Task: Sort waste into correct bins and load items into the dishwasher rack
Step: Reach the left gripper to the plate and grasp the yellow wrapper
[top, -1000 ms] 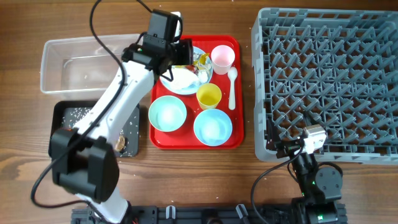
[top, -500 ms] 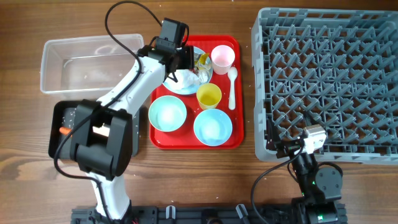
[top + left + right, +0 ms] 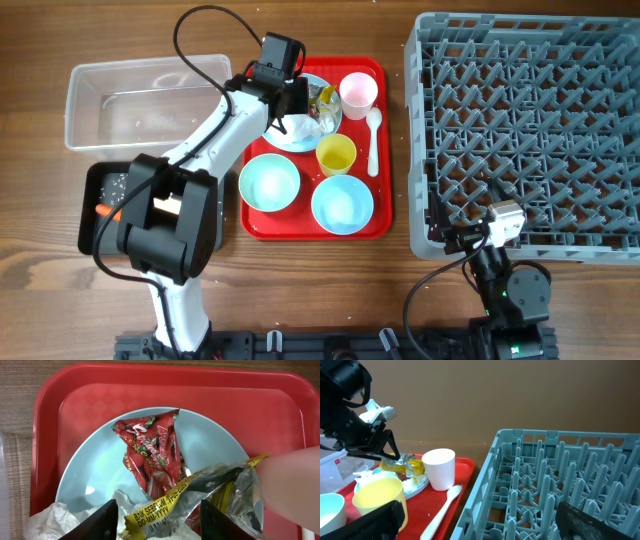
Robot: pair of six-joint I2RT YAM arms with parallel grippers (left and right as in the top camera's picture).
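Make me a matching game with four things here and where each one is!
Things
1. red wrapper
2. white spoon
3. orange carrot
4. clear bin

Places
A. inside the black bin
B. on the light blue plate
C. off the tray, right beside the black bin
D. lying flat on the red tray, next to the yellow cup

Right pairs: 1-B, 2-D, 3-A, 4-C
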